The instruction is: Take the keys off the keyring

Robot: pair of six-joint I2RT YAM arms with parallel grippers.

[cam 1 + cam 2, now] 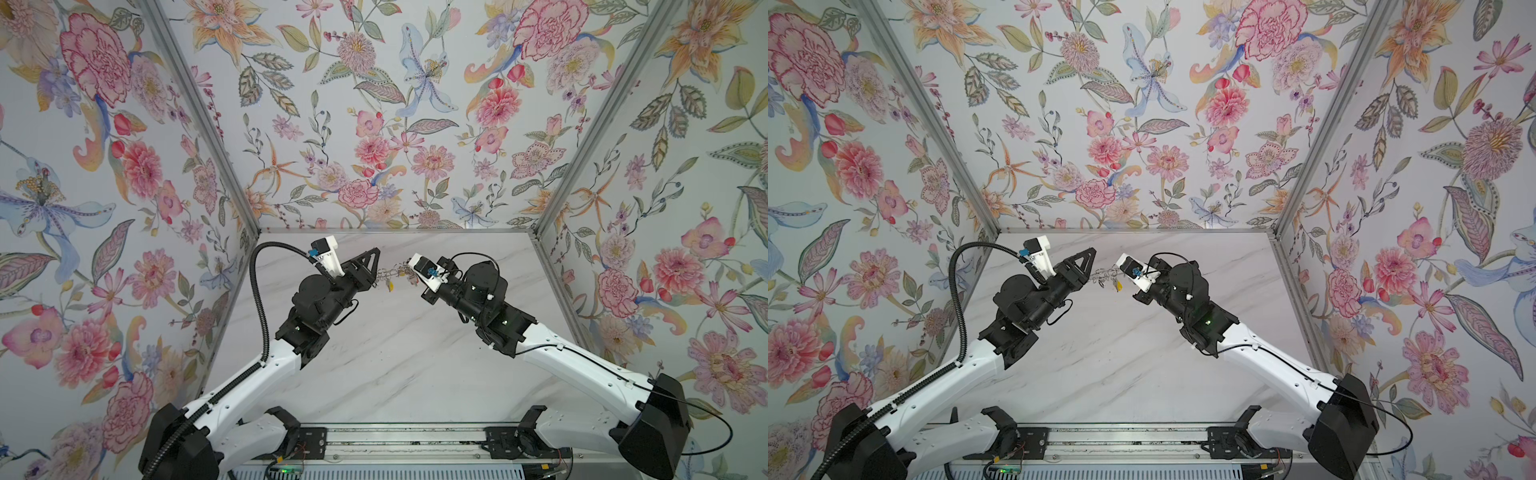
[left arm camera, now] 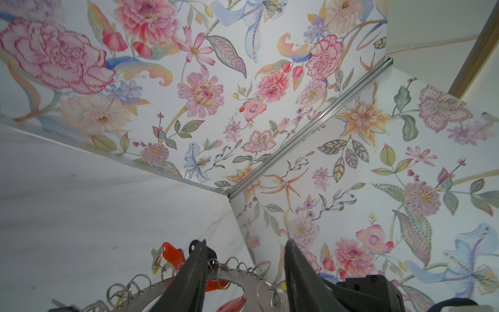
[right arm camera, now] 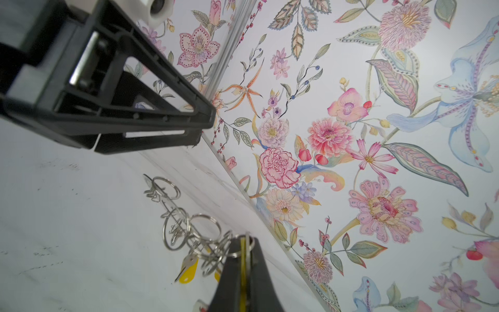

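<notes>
Keyring (image 1: 390, 275) up in the air over the far part of the tabletop (image 1: 395, 353), between the two wrists, resting on nothing. Right fingers (image 3: 232, 283) pressed tight together on its rim, seen edge-on in the right wrist view, with a thin yellow strip in the same pinch. Not possible to tell whether a tag or something else. Left fingers (image 2: 194, 275) standing apart at a middle width, gripping nothing, with a part of the grey disc and its wire loops in the gap between them. Yellow-tagged key (image 3: 187, 272) hanging from a loop just beside the right fingers. Red-tagged key (image 2: 172, 255) hanging even closer to the right gripper. To judge from these views, both keys not yet off.

Possible trouble from here:
- Whole weight carried by one thin pinch at the rim. With a pull from the left side, likely twisting of the disc in that pinch, or slipping out and falling to the tabletop.
- Loops crowded and partly tangled, so an easy mistake to close on several loops, or on the disc itself, instead of one key.
- Springy wire, so a straight pull perhaps only dragging the whole ring.
- If a tag really pinched together with the rim, no way to free that key without regripping.
</notes>
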